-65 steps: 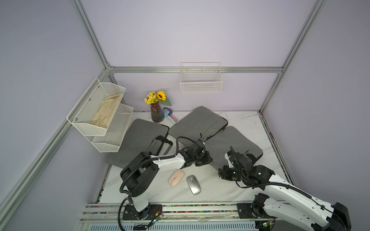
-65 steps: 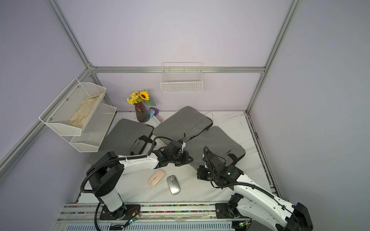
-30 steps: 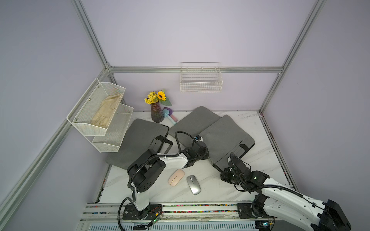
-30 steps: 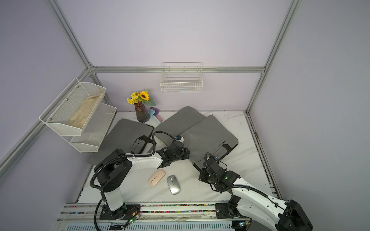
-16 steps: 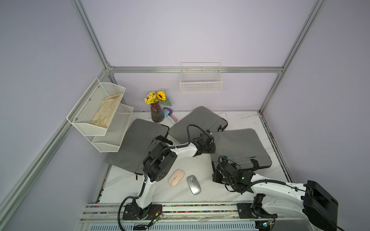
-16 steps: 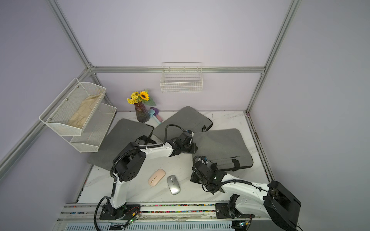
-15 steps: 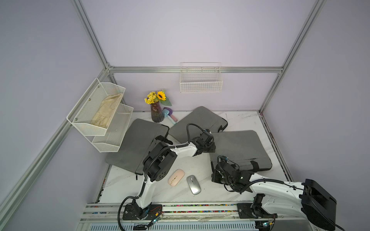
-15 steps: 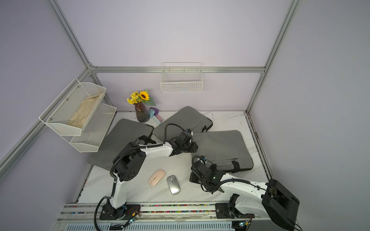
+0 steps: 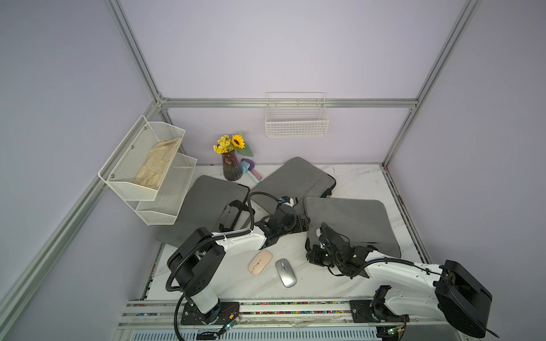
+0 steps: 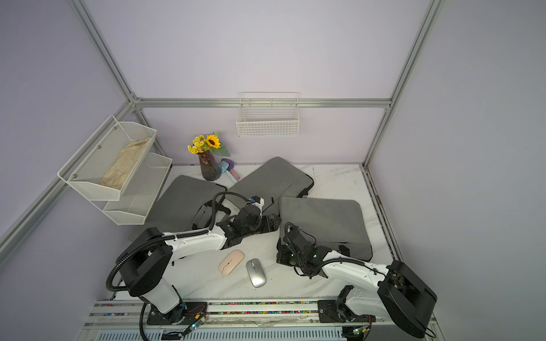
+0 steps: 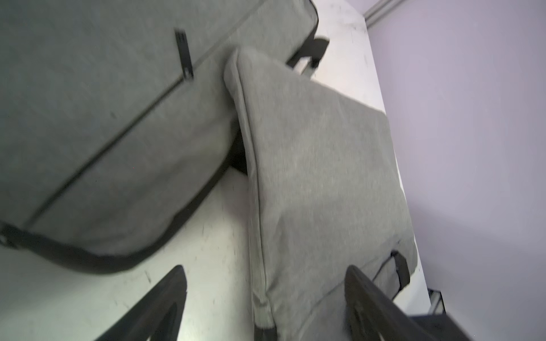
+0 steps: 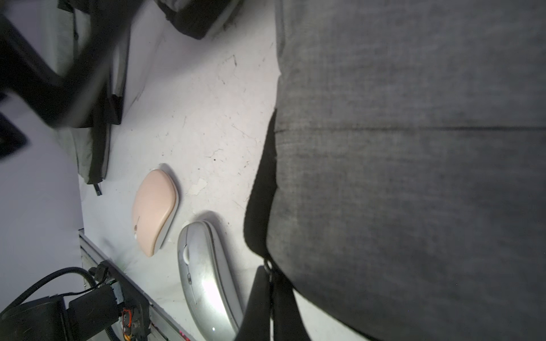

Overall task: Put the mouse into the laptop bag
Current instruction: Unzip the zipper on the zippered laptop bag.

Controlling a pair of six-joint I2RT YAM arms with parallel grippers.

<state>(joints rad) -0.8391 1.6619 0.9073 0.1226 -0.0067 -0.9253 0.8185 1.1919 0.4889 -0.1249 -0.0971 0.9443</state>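
A grey laptop bag [image 9: 345, 221] [image 10: 322, 218] lies flat at the right of the table. My right gripper [image 9: 313, 257] [image 12: 270, 283] is shut on the zipper pull at its near left corner. My left gripper [image 9: 304, 223] [image 11: 264, 268] stands open at the bag's left edge, its fingers on either side of the seam without gripping. A pink mouse [image 9: 260, 262] [image 12: 153, 206] and a silver mouse [image 9: 285, 272] [image 12: 204, 280] lie side by side on the table in front, left of my right gripper.
Two more grey bags lie behind: one at the left [image 9: 206, 206], one at the back middle [image 9: 292, 180]. A vase of flowers [image 9: 231, 165] stands at the back, a white wire rack [image 9: 150, 174] hangs at the left, and a wire basket [image 9: 296, 121] on the back wall.
The right bag, earlier propped against the middle bag, has swung round and now lies flat at the right. My left gripper has opened and let go of it. My right gripper stays shut.
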